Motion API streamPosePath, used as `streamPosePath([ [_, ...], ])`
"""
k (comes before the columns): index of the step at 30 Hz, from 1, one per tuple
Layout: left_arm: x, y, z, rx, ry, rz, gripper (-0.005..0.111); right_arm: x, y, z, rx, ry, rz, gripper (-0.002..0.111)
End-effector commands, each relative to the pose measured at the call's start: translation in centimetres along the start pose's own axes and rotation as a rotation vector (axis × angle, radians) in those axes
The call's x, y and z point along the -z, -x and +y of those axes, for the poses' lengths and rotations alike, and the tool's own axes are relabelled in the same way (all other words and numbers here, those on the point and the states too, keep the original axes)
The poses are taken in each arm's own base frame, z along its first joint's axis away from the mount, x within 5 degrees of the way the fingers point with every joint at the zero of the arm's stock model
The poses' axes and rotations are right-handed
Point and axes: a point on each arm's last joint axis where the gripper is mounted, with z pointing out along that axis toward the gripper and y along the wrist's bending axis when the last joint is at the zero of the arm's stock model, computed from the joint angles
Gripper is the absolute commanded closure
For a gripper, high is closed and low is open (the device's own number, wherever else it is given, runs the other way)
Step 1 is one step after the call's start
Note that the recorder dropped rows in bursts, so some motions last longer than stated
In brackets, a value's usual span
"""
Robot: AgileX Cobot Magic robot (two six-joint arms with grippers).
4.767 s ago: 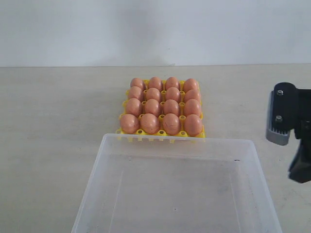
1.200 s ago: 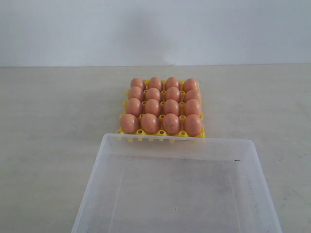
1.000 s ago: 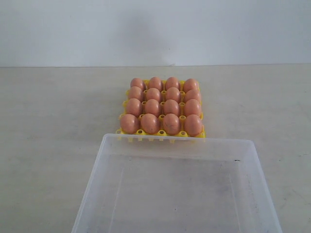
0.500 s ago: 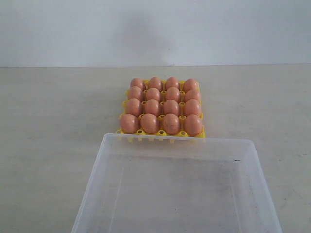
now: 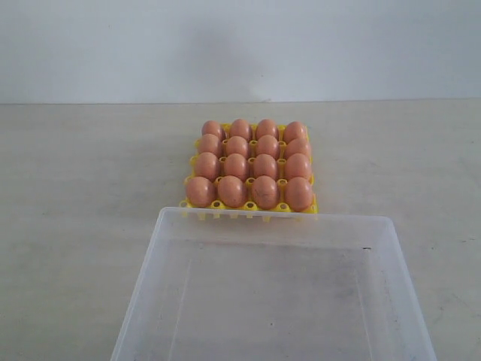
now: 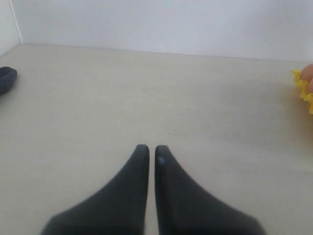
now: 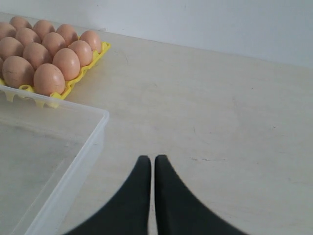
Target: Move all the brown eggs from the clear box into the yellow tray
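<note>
Table [image 5: 75, 188]: pale, wide, carries everything.
Clear box [image 5: 270, 220]: nearest the exterior camera. No egg in the part that shows. Far rim just beside the tray's front edge.
Yellow tray [image 5: 248, 204]: beyond the box, all 16 cups filled, 4 rows of 4.
Brown eggs [image 5: 264, 165]: every one seated in the tray.
Left gripper [image 6: 151, 149]: fingers pressed together, holding nothing, over open table.
Right gripper [image 7: 152, 159]: clenched, empty, near the box's corner.
Judgement: transfer looks complete, with no pick in hand. The next move calls only for keeping both arms clear of box and tray.
</note>
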Motion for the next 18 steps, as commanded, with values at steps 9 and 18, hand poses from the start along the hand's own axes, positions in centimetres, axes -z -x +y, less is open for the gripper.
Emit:
streamPosePath([
  [9,0.00,-0.14,-0.33,-0.007,-0.057,0.004,0.103,0.03,0.07,-0.01,0.008,-0.001,-0.009,0.109],
  [18,0.00,-0.14,-0.33,-0.007,-0.057,0.004,0.103,0.03,0.07,-0.01,0.008,-0.001,-0.009,0.109],
])
